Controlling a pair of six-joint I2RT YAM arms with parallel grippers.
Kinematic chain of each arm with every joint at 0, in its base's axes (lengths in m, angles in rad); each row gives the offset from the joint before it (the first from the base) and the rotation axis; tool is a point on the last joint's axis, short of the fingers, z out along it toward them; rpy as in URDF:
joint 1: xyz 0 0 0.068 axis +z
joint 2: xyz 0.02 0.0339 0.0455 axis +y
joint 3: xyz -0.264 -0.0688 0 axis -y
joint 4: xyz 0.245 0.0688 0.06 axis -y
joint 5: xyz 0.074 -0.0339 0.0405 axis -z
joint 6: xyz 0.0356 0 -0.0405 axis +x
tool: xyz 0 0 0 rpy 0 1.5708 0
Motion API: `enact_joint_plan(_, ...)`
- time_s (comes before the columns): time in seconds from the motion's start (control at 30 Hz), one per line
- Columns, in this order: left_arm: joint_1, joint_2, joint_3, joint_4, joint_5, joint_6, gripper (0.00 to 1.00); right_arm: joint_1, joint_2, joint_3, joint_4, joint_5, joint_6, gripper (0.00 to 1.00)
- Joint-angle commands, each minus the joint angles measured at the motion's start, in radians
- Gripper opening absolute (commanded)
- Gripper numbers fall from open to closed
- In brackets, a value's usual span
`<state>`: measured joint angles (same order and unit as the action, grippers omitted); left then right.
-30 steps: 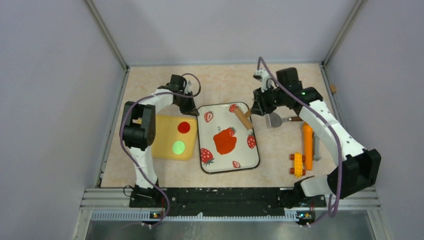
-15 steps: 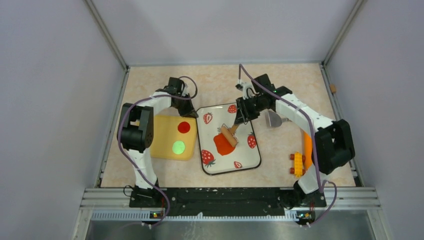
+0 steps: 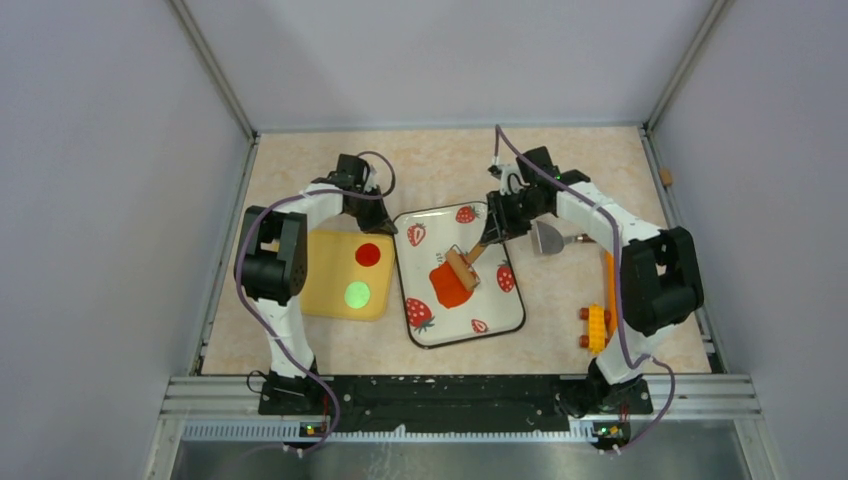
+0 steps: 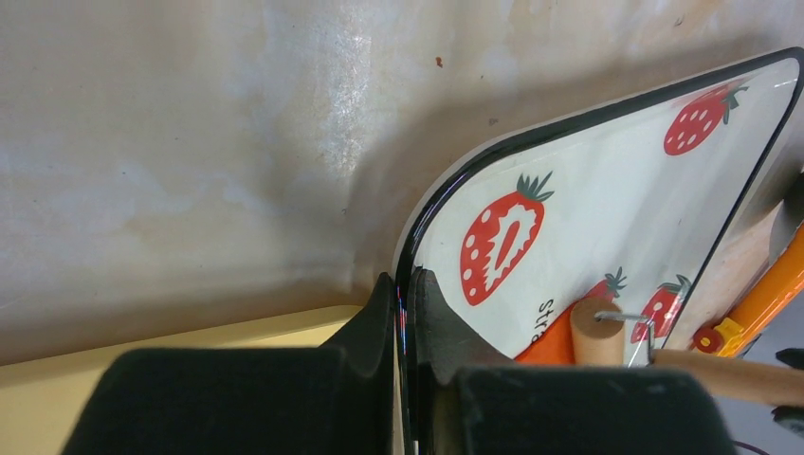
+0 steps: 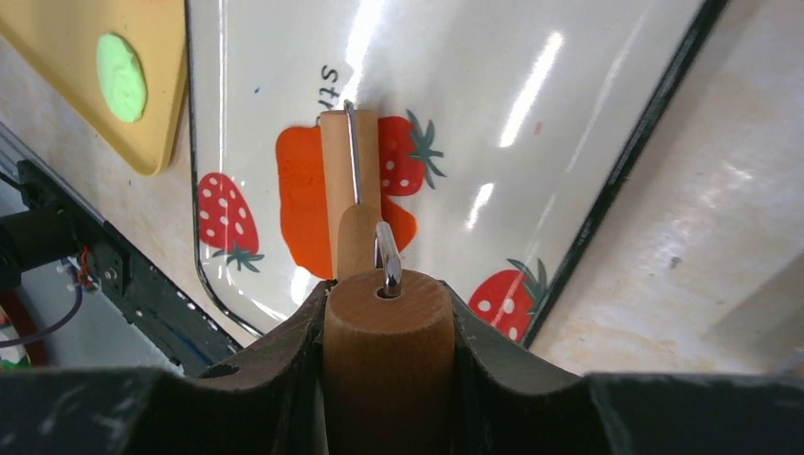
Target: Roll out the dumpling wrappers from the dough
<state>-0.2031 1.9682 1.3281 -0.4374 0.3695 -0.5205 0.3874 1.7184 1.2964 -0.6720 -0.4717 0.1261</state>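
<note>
Red wrapper [image 3: 368, 254], green wrapper [image 3: 357, 295], dough [image 3: 445, 290], roller [image 3: 461, 268], tray [image 3: 495, 312]: one each.

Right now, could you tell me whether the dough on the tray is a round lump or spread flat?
Spread flat: the dough lies as a thin, irregular patch on the tray, the roller across it.

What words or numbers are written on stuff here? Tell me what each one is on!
"Str": black letters printed on the strawberry tray. The rest of the word is hidden under the dough.
No other words, numbers or signs can be read in these views.
</note>
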Motion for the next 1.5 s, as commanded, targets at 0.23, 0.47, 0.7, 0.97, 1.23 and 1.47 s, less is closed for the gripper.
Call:
enact_joint_plan(0.23, 0.031, 0.026, 0.036, -0.020, -0.044, 0.024, 0.00, -0.077, 0.015, -0.045, 0.004, 0.349, -0.120, 0.00)
enact_joint_plan(0.47, 0.031, 0.015, 0.033, 0.007, 0.032, 0.046, 0.00, -0.075, -0.113, 0.088, 0.016, 0.012, -0.109, 0.00)
enact_joint_plan(0.7, 0.031, -0.013, 0.057, 0.049, 0.205, 0.124, 0.53, -0.081, -0.284, 0.139, -0.075, -0.094, -0.250, 0.00)
enact_joint_plan(0.97, 0.024, -0.161, 0.146, 0.010, 0.324, 0.322, 0.66, -0.169, -0.357, 0.026, -0.029, -0.251, -0.107, 0.00)
enact_joint_plan(1.23, -0.196, -0.376, 0.160, 0.035, 0.329, 0.839, 0.67, -0.253, -0.335, -0.089, 0.211, -0.489, 0.213, 0.00)
enact_joint_plan(1.47, -0.429, -0.369, 0.169, 0.038, 0.275, 1.031, 0.69, -0.252, -0.343, -0.151, 0.311, -0.578, 0.327, 0.00)
